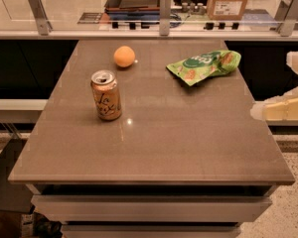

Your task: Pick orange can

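Observation:
The orange can (106, 95) stands upright on the left half of the grey-brown table (188, 148). It is orange-tan with a silver top and dark cursive lettering. My gripper (271, 86) comes in at the right edge of the view, beside the table's right edge and far right of the can. Its two cream fingers (284, 108) stand apart, open and empty. The rest of the arm is out of view.
A round orange fruit (124, 56) lies behind the can. A green crinkled snack bag (204, 66) lies at the back right of the table. A glass-railed counter (161, 31) with boxes runs behind the table. Drawers sit below the table's front edge.

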Controlling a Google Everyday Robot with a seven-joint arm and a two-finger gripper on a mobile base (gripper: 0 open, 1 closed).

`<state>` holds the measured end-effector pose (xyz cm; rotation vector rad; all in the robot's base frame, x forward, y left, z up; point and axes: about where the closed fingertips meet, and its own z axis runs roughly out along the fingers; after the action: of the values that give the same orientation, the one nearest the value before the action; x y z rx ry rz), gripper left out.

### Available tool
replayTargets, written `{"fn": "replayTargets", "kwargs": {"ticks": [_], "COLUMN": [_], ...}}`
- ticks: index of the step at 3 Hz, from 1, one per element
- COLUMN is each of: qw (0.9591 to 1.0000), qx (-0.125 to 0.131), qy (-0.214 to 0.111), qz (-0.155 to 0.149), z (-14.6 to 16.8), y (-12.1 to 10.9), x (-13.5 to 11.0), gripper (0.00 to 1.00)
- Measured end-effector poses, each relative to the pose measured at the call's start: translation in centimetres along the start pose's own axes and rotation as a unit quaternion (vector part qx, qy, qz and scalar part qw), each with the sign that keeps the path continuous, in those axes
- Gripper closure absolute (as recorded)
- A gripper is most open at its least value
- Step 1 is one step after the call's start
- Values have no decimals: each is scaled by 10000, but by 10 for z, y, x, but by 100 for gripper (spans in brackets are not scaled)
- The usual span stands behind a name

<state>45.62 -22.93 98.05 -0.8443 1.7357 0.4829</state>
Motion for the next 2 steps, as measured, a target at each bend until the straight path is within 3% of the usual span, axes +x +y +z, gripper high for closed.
{"fn": "replayTargets", "kwargs": {"ticks": [1, 2], "qw": [10000, 9993], "qx": [-2, -313], "qy": [1, -151], "qz": [-28, 161], "z": [0, 17], "y": [0, 24], "x": [-1, 9], "gripper": [0, 0]}}
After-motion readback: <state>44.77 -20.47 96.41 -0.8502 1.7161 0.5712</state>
